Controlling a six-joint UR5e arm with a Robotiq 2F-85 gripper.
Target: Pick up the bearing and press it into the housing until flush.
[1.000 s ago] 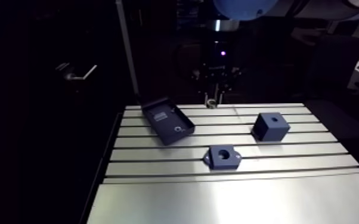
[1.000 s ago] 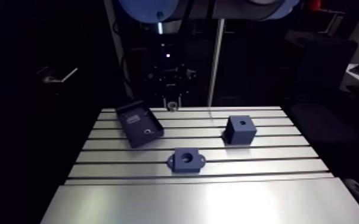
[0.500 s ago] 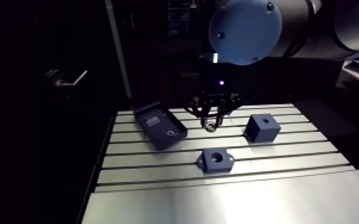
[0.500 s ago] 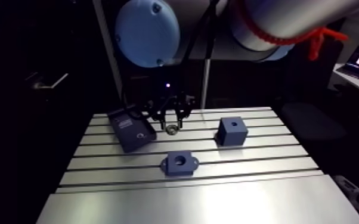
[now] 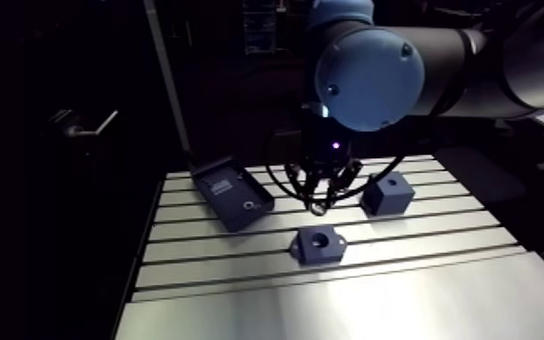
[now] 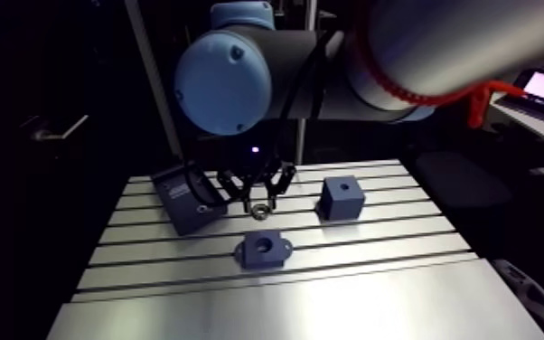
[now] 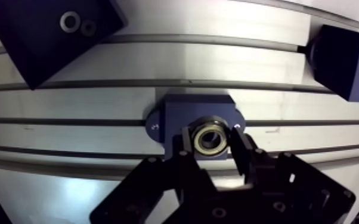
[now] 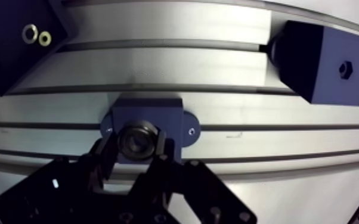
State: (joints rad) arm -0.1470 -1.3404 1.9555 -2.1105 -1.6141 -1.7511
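A metal ring bearing [image 7: 210, 136] sits clamped between my two black fingers [image 7: 240, 152], so my gripper [image 7: 212, 138] is shut on it. In the wrist view it hangs right over the dark blue flanged housing [image 7: 176, 111], covering most of its bore. In the arm view the gripper [image 6: 259, 211] hovers a little above and behind the housing [image 6: 262, 248], which lies on the slotted table [image 6: 375, 289]. The bearing [image 6: 259, 212] shows as a small bright ring at the fingertips, clear of the housing.
A dark blue tray [image 7: 45, 36] with two small rings lies ahead and to one side of the housing. A dark blue cube [image 8: 322, 59] with a hex hole stands on the other side. A smooth plate [image 5: 348, 307] covers the table's near part.
The arm has carried the gripper with the bearing from the table's back edge forward and down, to just above the housing. The arm camera shifted with it; the table's objects stayed put.
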